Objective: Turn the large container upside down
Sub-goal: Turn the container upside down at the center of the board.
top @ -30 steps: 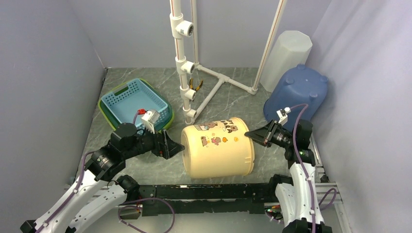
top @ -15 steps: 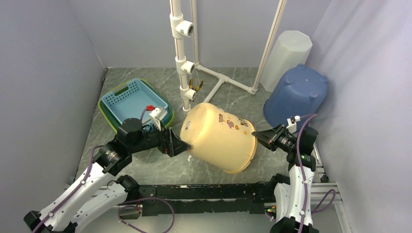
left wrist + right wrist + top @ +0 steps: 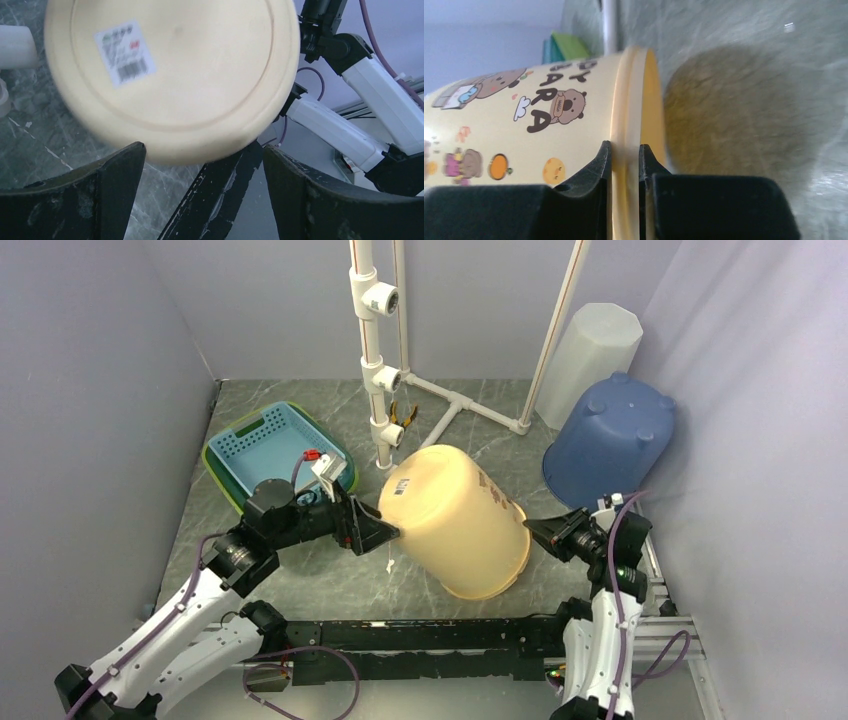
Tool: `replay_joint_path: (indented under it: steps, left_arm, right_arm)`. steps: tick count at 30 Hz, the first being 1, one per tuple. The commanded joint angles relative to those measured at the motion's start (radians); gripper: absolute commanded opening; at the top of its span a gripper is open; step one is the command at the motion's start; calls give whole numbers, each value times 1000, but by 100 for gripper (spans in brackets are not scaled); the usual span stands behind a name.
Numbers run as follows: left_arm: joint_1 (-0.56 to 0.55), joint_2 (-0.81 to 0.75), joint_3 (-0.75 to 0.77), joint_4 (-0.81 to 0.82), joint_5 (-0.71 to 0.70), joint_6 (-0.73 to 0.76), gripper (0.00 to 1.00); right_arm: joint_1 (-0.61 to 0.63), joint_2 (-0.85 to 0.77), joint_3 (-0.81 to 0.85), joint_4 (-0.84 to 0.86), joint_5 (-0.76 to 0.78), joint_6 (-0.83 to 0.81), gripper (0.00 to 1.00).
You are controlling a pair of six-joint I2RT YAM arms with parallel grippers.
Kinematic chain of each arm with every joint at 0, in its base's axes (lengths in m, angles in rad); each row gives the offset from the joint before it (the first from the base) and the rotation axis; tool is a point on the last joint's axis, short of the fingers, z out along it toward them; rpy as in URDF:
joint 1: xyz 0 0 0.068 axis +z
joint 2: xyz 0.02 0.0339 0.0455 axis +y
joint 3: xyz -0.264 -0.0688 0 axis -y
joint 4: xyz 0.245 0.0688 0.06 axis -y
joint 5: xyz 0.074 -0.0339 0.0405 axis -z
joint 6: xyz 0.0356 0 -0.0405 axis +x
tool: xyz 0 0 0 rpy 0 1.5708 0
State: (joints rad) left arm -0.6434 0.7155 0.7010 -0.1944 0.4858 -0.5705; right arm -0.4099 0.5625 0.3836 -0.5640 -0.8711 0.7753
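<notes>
Large container point(image 3: 455, 525), yellow: right gripper point(image 3: 625, 152) pinching its rim; left gripper point(image 3: 383, 532) spread wide, holding nothing, at the raised base edge; it leans on the table point(image 3: 330, 585), mouth toward the right arm. I'd pivot about the pinched rim, pushing the base over slowly

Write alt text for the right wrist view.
The right gripper pinches the rim of a cream-yellow container printed with cartoon bears, with one black finger on each side of the rim. The grey marbled table fills the background.
</notes>
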Motion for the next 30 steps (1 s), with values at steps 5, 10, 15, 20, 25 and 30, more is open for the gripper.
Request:
replay_joint_path:
  steps: [5,10,15,20,25,30]
  left_arm:
    - [-11,7,-27,2,48,-22,92]
    - [-15,14,-20,-7,45,-13,92]
    - [-16,8,-25,-30,40,-11,92]
    - [-17,8,-39,-29,46,-26,92]
    - [-24,7,-48,-33,44,-34,92]
    - [-23,3,-10,-133,-24,1,92]
  right_arm:
    - [13,-103,-76,-262,406,-108,12]
    - [13,-84,-47,-257,379,-129,15]
    - [13,-97,66,-324,379,-167,18]
    - [13,-113,186,-406,359,-189,27]
    - [13,-108,356,-460,321,-209,44]
    - [17,-75,597,-493,220,-275,65]
